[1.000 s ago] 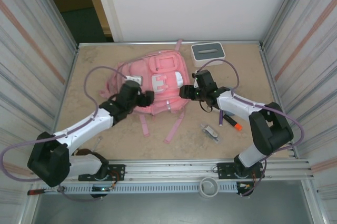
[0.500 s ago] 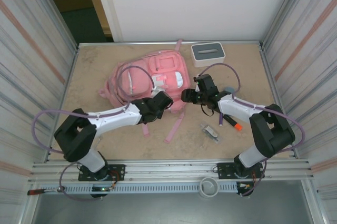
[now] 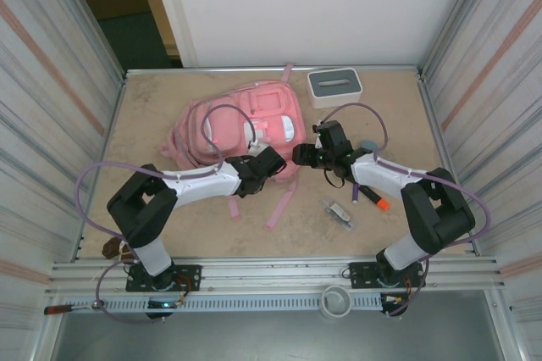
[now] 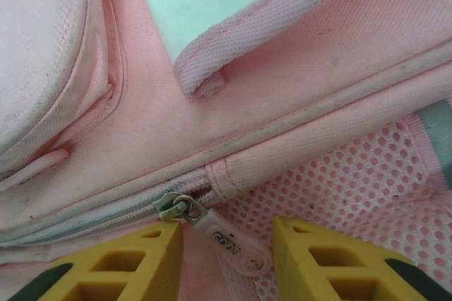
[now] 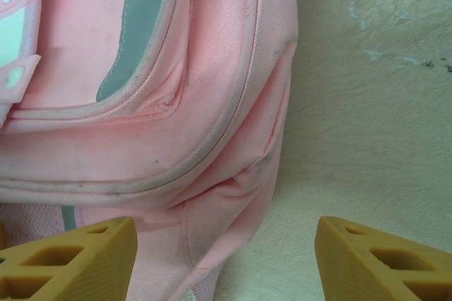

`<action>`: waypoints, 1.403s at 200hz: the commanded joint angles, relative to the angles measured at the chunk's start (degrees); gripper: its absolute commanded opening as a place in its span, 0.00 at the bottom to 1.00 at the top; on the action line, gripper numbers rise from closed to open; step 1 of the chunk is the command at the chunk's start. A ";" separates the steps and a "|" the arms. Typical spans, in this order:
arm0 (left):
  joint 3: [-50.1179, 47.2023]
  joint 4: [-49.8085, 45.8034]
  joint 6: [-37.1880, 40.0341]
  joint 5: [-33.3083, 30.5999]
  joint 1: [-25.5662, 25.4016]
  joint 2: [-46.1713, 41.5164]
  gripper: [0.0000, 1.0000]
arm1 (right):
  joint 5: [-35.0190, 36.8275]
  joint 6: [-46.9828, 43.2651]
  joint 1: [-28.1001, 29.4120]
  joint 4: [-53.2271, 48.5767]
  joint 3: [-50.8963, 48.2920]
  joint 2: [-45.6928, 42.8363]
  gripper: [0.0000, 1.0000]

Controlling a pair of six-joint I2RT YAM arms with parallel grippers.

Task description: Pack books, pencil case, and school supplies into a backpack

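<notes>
Backpack: pink, lying flat on the table at upper centre of the overhead frame, pockets facing up, straps trailing toward lower centre.
Left gripper: at the backpack's lower right edge in the overhead view; the jaw gap cannot be read from there.
Left wrist view: yellow fingers stand apart along the bottom edge with the zip pull between them. Pink fabric shows between the left-hand finger and the pull, so the jaws are open and nothing is pinched.
Same view, further detail: the zip line runs from the pull to the left edge; pink mesh at lower right.
Right gripper: just right of the left one, at the backpack's right edge.
Right wrist view: fingers sit in the two bottom corners, jaws wide open and holding nothing. The backpack's corner fills the left of the frame, bare table the right.
Marker: dark with an orange tip, right of centre overhead, beside the right arm, its upper end hidden by it.
Packet: clear, lower right of centre, apart from the backpack.
Box: white with a grey slotted top, upper right, near the backpack's top.
Unclear: the lettering on the pull is too small to read; a small blue-grey item by the right arm cannot be identified.
</notes>
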 commanded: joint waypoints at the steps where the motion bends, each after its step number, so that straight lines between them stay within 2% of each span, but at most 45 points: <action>1: 0.35 -1.34 -1.06 -3.07 0.03 0.15 0.37 | -0.76 0.81 -0.36 1.02 -0.51 -0.50 0.66; 101: -1.15 -0.06 -0.28 -2.00 0.03 -0.04 0.27 | -1.55 1.42 -0.29 1.57 -0.42 0.29 0.66; 188: 0.13 1.01 0.83 -0.83 0.11 3.84 0.29 | -1.93 1.78 -0.21 1.92 -0.68 0.76 0.66; 280: -1.92 4.79 2.24 1.92 0.11 -0.11 0.14 | -1.93 1.95 -0.21 1.75 -0.25 1.16 0.66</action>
